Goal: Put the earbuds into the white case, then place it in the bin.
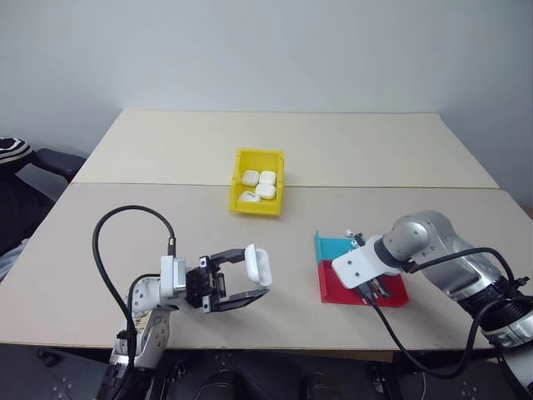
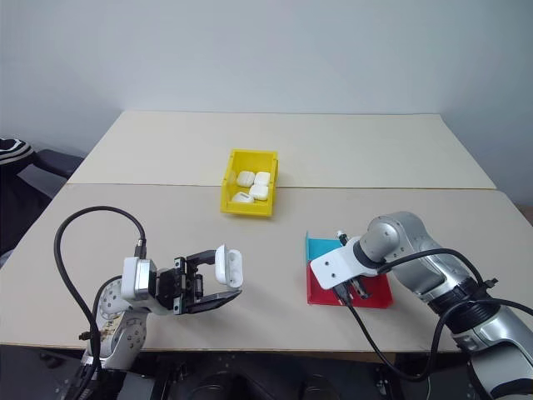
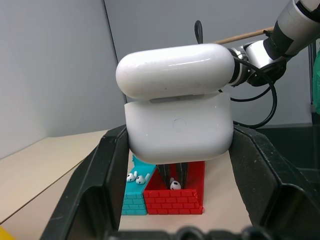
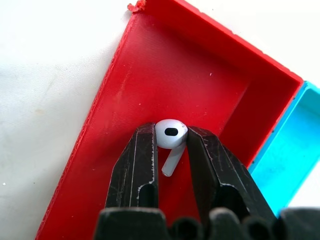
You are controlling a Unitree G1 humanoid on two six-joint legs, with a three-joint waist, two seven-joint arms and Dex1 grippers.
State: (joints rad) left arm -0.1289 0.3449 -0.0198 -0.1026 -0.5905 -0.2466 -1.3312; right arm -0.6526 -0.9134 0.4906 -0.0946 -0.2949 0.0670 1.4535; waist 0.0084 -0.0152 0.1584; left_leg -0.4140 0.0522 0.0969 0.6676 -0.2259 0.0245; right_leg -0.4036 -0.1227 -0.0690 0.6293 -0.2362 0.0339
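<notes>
My left gripper (image 1: 255, 275) is shut on the white case (image 1: 257, 264), holding it above the table with its hinged lid (image 3: 175, 70) flipped open. Off to the right, my right gripper (image 4: 170, 131) points down into the red tray (image 4: 150, 60), and its two fingers press on both sides of one white earbud (image 4: 170, 134) lying on the tray floor. Two more earbuds (image 3: 132, 176) lie in the teal tray (image 1: 331, 247) beside the red one. The yellow bin (image 1: 236, 179) stands farther back at the table's middle.
Several other white cases (image 1: 259, 183) lie inside the bin. The red tray (image 1: 330, 285) and the teal tray touch each other. A seam (image 1: 125, 184) runs across between two tables. A person's striped sleeve (image 1: 12, 150) shows at the far left.
</notes>
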